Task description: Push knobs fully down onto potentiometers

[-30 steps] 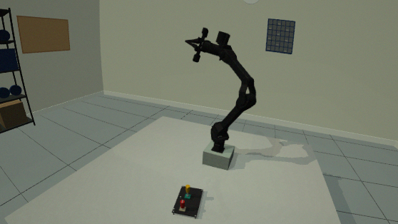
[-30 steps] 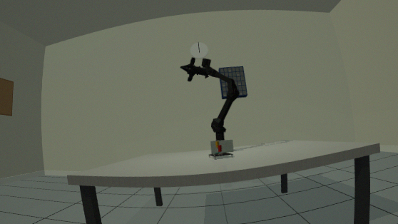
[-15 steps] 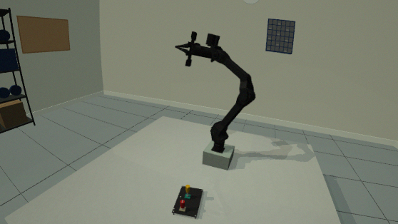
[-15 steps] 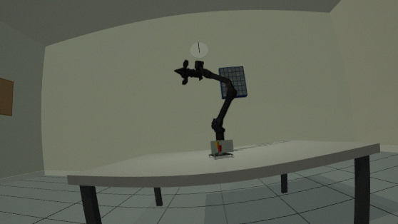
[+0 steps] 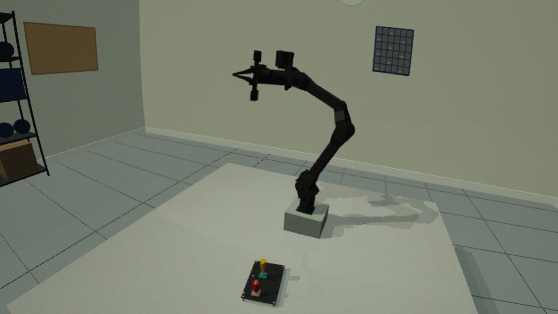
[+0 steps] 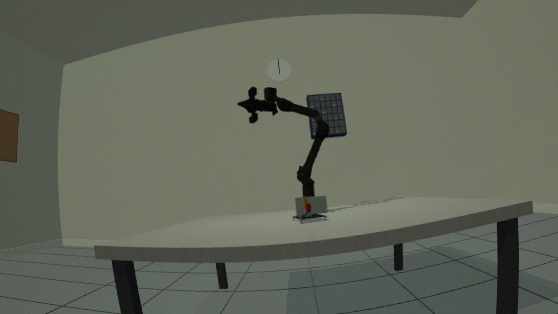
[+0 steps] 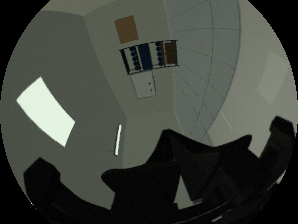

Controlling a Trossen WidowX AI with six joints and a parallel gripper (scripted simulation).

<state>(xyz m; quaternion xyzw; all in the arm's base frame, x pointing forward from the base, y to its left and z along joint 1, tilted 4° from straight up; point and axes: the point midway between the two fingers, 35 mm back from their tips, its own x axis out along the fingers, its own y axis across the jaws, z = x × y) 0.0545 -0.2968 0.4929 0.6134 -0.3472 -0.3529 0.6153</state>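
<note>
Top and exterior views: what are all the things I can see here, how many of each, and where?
Circuit board: one, black, on the table, in front of the arm's base
Knobs: two, one yellow, one red, standing on the board
Table: one, pale top, dark legs, under board and arm
Wall clock: one, white, on the back wall
Gridded panel: one, blue and grey, on the back wall
Brown board: one, on the left wall
Shelf rack: one, black, at far left, holding blue things and a brown box
Arm: one, black, on a grey-green block
Gripper: one, black, shut, at the arm's end
</note>
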